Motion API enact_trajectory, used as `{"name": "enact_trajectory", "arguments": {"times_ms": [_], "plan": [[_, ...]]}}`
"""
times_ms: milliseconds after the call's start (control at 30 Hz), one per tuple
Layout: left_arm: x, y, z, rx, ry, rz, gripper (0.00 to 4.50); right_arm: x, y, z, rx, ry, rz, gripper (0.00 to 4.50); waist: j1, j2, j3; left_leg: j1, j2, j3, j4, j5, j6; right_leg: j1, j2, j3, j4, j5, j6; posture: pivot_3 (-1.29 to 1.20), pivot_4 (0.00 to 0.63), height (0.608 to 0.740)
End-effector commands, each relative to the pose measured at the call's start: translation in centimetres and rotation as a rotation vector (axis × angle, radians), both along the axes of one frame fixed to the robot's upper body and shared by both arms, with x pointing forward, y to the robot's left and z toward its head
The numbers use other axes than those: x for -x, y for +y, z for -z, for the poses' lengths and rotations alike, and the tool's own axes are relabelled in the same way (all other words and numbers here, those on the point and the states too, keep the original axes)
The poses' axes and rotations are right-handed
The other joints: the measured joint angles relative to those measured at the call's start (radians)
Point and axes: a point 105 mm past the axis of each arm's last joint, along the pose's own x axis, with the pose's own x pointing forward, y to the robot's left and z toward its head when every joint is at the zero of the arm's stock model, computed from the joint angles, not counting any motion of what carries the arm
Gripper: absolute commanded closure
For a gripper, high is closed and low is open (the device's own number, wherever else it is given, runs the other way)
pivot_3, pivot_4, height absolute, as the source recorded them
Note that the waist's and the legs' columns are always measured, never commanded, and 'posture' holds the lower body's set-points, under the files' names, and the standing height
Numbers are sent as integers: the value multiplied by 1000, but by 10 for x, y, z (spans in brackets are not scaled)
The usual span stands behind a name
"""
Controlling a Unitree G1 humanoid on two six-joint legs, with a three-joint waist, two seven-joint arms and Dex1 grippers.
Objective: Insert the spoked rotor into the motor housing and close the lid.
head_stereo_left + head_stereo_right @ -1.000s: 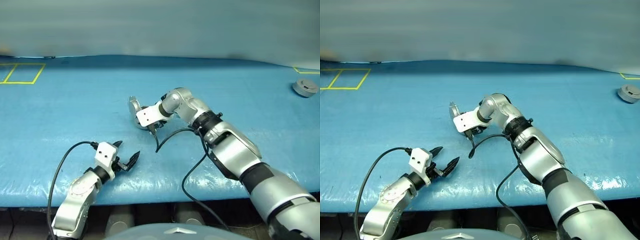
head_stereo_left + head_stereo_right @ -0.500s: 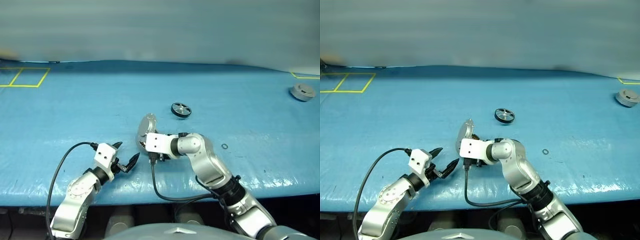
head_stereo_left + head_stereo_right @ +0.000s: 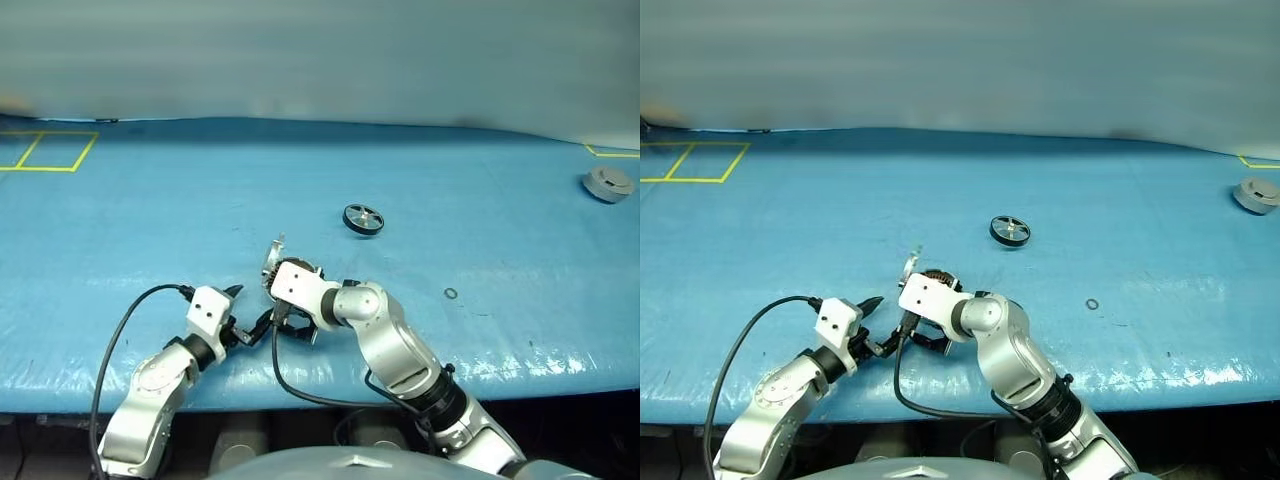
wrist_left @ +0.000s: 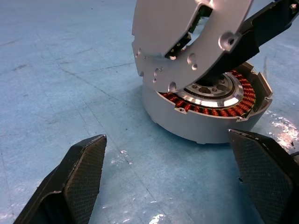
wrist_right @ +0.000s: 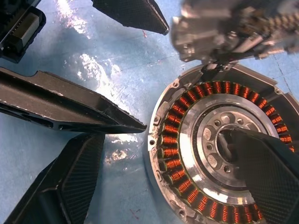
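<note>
Two sets of jaws are standing wide on your blue bench (image 3: 120,230). You are seeing the left gripper (image 3: 252,322) hovering just at nine o'clock of the motor housing (image 4: 205,122), holding nothing. Its lid (image 4: 187,42) is standing raised. Your right gripper (image 5: 159,177) is straddling the housing's rim, empty. At two o'clock, well apart, the spoked rotor (image 3: 363,219) is lying flat.
</note>
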Motion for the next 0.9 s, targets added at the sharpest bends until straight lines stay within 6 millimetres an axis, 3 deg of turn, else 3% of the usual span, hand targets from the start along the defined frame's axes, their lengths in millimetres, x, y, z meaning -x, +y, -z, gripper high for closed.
{"name": "enact_trajectory", "arguments": {"times_ms": [33, 300, 500, 600, 900], "plan": [[0, -8, -13, 14, -46, 31, 0, 0, 2, -33, -84, -26, 12, 26, 0, 0, 4, -1, 0, 0, 0, 0, 0, 0, 0, 0, 0, 0, 0, 0, 150, 740], [-1, -12, -15, 16, -60, 49, 0, 0, -16, -58, -38, -74, -60, 26, -2, -1, 9, -11, 0, -2, 1, 0, 0, -4, 1, -2, 0, 1, 1, 0, 150, 740], [6, -19, -19, 27, -76, 102, 0, 11, -40, -61, 220, -223, -455, 26, -3, -2, 14, -12, -1, -3, 1, 0, 1, -4, 0, -3, -2, 1, 1, 0, 150, 740], [10, -22, -18, 14, -72, 131, 0, 1, -47, -63, 330, -344, -601, 26, -10, -2, 19, -12, 0, -2, 1, 0, 1, -4, 2, -3, -2, 1, 1, 0, 150, 740], [16, -23, -14, 4, -49, 168, 0, -21, -32, -59, 489, -649, -1036, 26, -8, -1, 24, -11, 0, 2, 2, 0, 1, -4, 2, -2, -1, 2, 4, 0, 150, 740]]}}
